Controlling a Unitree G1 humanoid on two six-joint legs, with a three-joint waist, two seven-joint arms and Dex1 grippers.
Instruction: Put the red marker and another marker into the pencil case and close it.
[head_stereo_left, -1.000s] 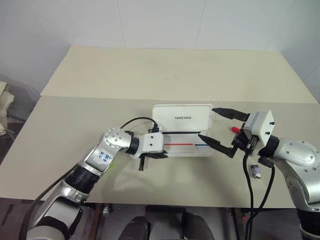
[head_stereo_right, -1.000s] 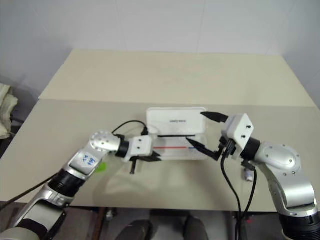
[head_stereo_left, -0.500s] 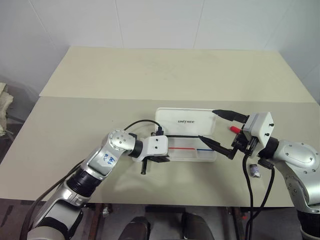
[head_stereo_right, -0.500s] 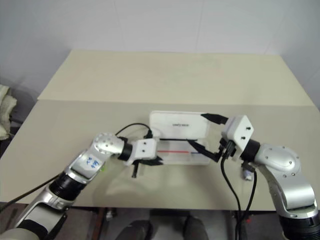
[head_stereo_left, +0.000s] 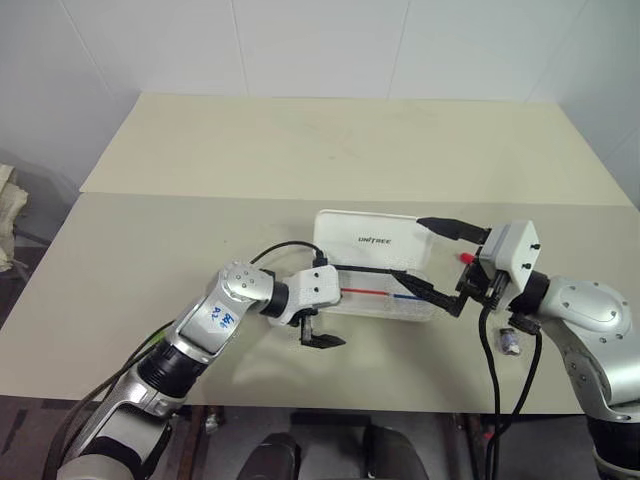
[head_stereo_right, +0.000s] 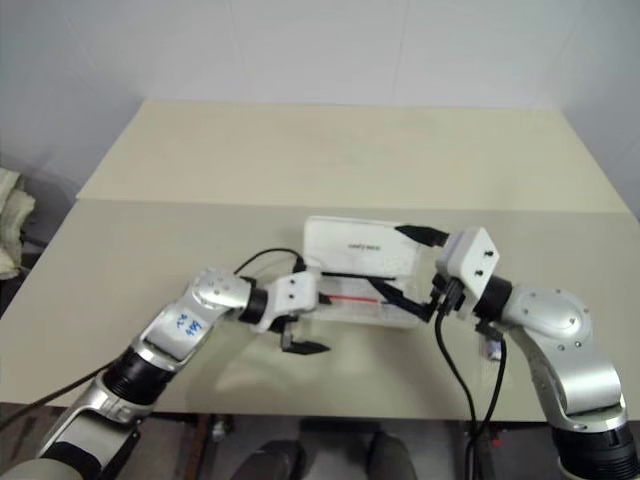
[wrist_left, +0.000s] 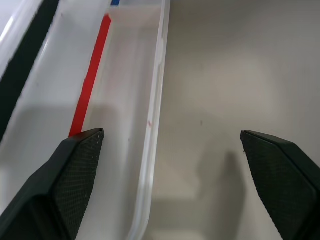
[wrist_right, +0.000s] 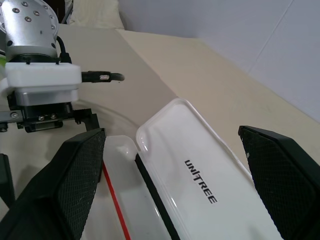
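One pencil case, one red marker, one grey stub, two grippers, one table.

A single white pencil case (head_stereo_left: 375, 268) lies open at the centre of the frame, lid up, with one red stripe and one blue stripe inside. One red marker (head_stereo_left: 466, 258) peeks out just right of the case, mostly hidden behind the right arm. One small dark grey stub (head_stereo_left: 511, 342) sits at the lower right. Two grippers count: the left gripper (head_stereo_left: 322, 330) at lower centre and the right gripper (head_stereo_left: 432, 259) right of centre, each with two black fingers spread apart. One beige table (head_stereo_left: 300, 150) carries it all.
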